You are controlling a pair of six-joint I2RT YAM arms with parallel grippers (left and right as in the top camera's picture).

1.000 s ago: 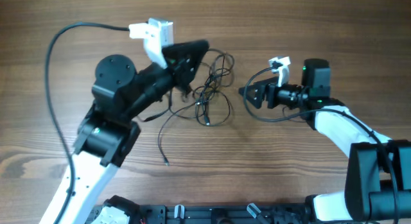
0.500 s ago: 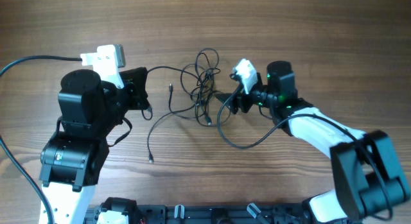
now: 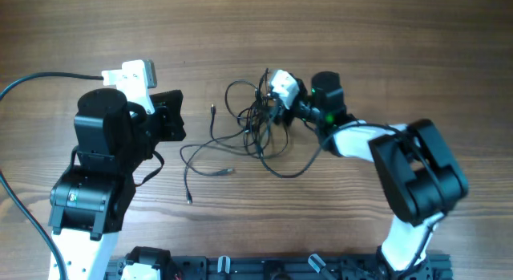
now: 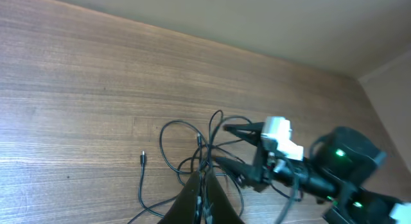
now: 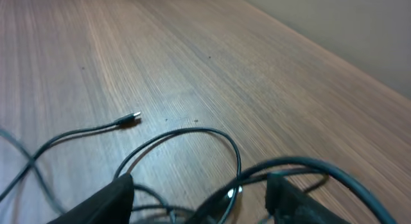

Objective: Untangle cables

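The cables (image 3: 255, 123) lie as a loose tangle of thin black strands at the table's middle, with plug ends spread to the left (image 3: 213, 110). My right gripper (image 3: 268, 106) is open and reaches into the tangle's top right. In the right wrist view its gripper (image 5: 202, 198) has strands (image 5: 186, 137) running between the spread fingers. My left gripper (image 3: 178, 121) is shut, left of the tangle and apart from it. In the left wrist view the shut left gripper (image 4: 204, 195) points at the cables (image 4: 186, 150) and at the open right gripper (image 4: 225, 146).
A thicker black arm wire (image 3: 32, 79) arcs off at the far left. Another thick wire (image 3: 298, 169) loops below the right gripper. Loose plug ends lie at the front left (image 3: 189, 200) (image 3: 228, 171). A black rail (image 3: 264, 268) runs along the front edge.
My right gripper has moved left into the tangle. The left arm pulled back left earlier and now holds still. The strand that ran to the left gripper now lies slack on the table.
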